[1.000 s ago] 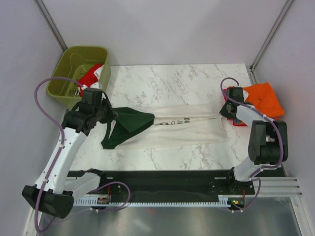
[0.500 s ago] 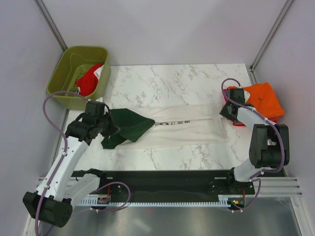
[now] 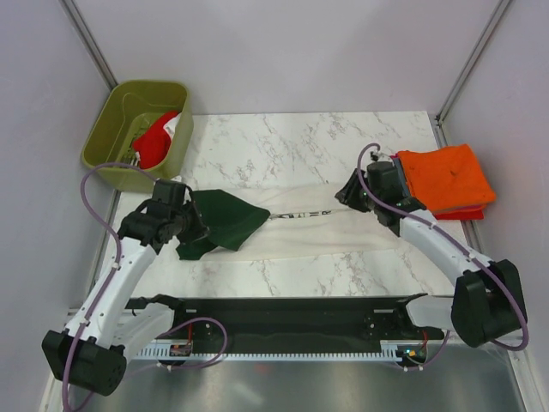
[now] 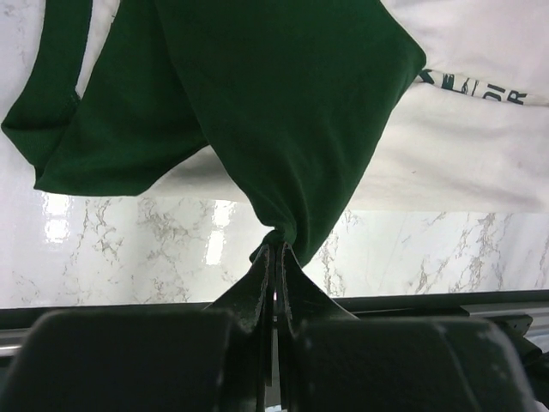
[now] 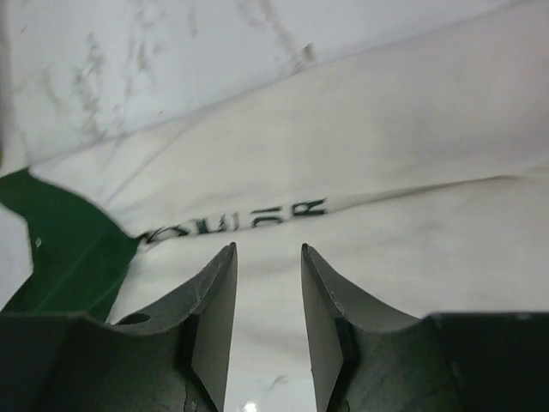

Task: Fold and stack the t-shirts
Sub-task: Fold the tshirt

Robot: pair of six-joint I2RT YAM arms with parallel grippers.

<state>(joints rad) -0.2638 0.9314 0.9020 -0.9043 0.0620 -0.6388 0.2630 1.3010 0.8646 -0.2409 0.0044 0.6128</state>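
1. The left gripper (image 4: 276,249) is pinched fully closed on a bunch of the dark green sleeve (image 4: 283,103). The cloth gathers to a point between its fingertips. From above, those tips are hidden by the wrist and the raised fabric.
2. The right gripper (image 5: 268,257) stands with its jaws partway apart and nothing between them, over the cream t-shirt (image 5: 386,232) near its print. The tips are held above the cloth, not touching it.
3. The cream t-shirt lies lengthways across the middle of the marble table (image 3: 283,137), folded into a long band. Its right end is covered by the right arm.
4. The black print (image 5: 236,225) shows only as a thin strip of letters along a crease, too cut off to read.
5. An orange t-shirt (image 3: 444,176) lies folded at the table's right edge. A red edge (image 3: 470,212) peeks out beneath it, the rest hidden.
6. The olive-green bin (image 3: 116,107) at the far left corner holds red and white cloth (image 3: 154,137), partly hidden by the bin's wall.
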